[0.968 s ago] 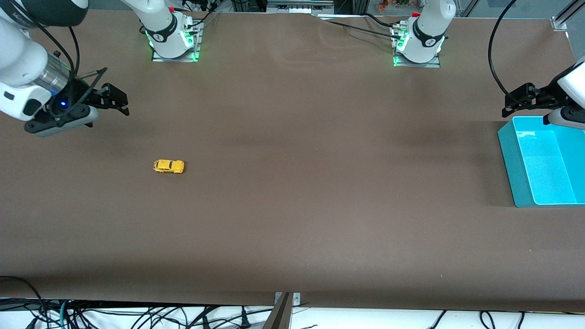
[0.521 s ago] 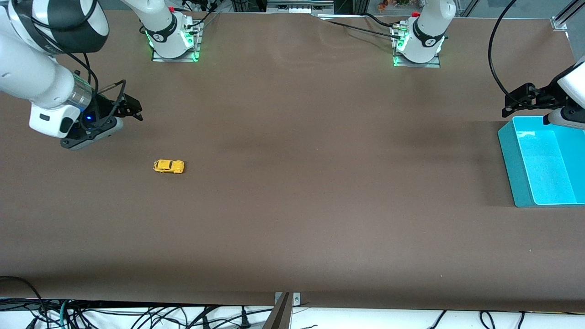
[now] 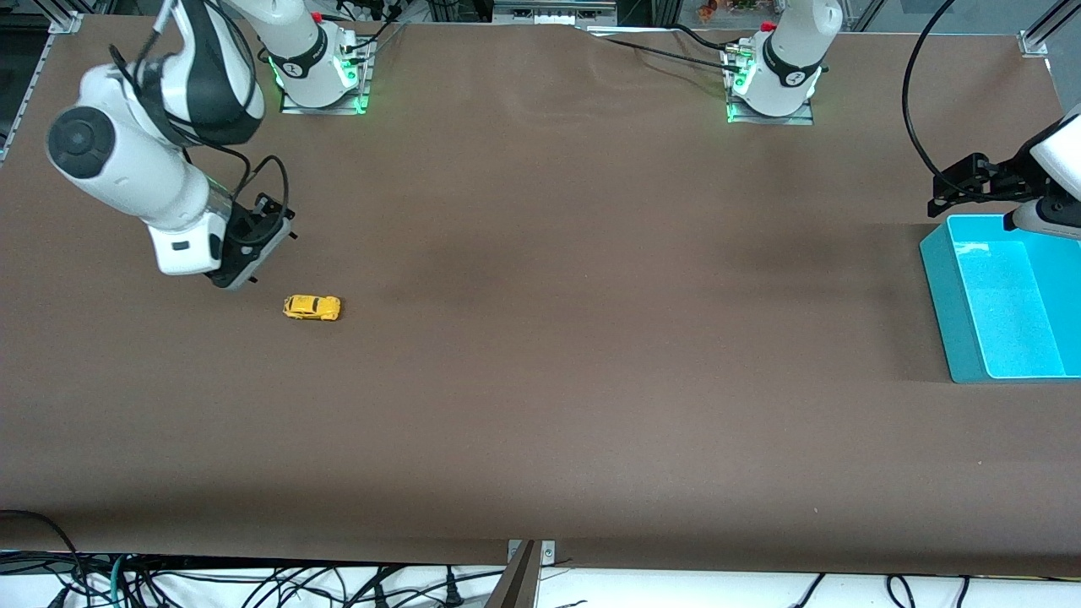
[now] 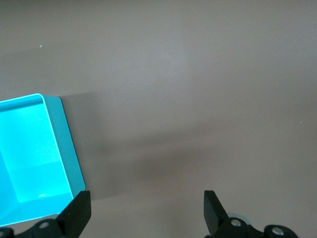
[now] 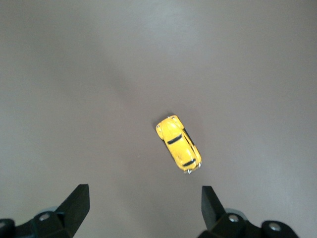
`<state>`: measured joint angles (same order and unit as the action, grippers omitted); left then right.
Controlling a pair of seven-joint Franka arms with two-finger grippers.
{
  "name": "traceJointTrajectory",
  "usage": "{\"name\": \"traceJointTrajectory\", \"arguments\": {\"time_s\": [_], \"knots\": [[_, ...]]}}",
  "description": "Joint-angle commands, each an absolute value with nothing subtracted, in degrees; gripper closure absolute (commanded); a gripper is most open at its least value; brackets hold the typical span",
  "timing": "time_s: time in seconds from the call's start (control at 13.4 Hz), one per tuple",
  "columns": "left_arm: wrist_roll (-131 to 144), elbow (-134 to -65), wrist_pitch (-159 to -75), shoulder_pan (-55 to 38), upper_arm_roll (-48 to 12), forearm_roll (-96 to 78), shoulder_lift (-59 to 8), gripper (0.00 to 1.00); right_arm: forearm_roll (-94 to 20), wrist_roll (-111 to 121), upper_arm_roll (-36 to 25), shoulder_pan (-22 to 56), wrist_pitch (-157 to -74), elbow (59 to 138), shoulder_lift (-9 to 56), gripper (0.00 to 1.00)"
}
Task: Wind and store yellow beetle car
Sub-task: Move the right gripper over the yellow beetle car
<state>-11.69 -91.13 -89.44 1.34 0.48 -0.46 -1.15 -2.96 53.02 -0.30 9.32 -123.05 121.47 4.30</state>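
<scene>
The yellow beetle car (image 3: pixel 312 307) rests on its wheels on the brown table, toward the right arm's end. The right wrist view shows the car (image 5: pixel 179 143) just ahead of the fingertips, not between them. My right gripper (image 3: pixel 274 224) points down over bare table close beside the car, open and empty (image 5: pixel 143 204). Beside the corner of the teal bin (image 3: pixel 942 287), my left gripper (image 3: pixel 944 192) waits over the table at the left arm's end, open with nothing in it (image 4: pixel 147 207).
The teal bin (image 4: pixel 63 144) is open-topped and has nothing in it. Brown table surface stretches between the car and the bin. Cables hang along the table edge nearest the front camera.
The right arm has swung in toward the car and turned its hand to point down. The car and the left arm have not moved.
</scene>
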Motion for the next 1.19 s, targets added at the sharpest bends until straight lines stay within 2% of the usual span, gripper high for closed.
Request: {"name": "traceJointTrajectory", "arguments": {"time_s": [0.0, 0.15, 0.6, 1.12], "knots": [[-11.16, -90.44, -88.95, 1.49, 0.35, -0.62, -0.97, 0.00, -3.43, 66.75, 0.61, 8.88, -131.19, 126.28, 5.53, 0.00], [-11.16, -90.44, -88.95, 1.49, 0.35, -0.62, -0.97, 0.00, -3.25, 73.01, 1.32, 8.88, -137.61, 129.02, 7.28, 0.00], [-11.16, -90.44, -88.95, 1.49, 0.35, -0.62, -0.88, 0.00, -3.08, 85.24, 1.93, 5.11, -149.13, 128.85, 16.51, 0.00], [-11.34, -90.44, -88.95, 1.49, 0.35, -0.62, -0.88, 0.00, -3.16, 86.92, 3.08, 3.87, -152.75, 128.94, 20.39, 0.01]]}}
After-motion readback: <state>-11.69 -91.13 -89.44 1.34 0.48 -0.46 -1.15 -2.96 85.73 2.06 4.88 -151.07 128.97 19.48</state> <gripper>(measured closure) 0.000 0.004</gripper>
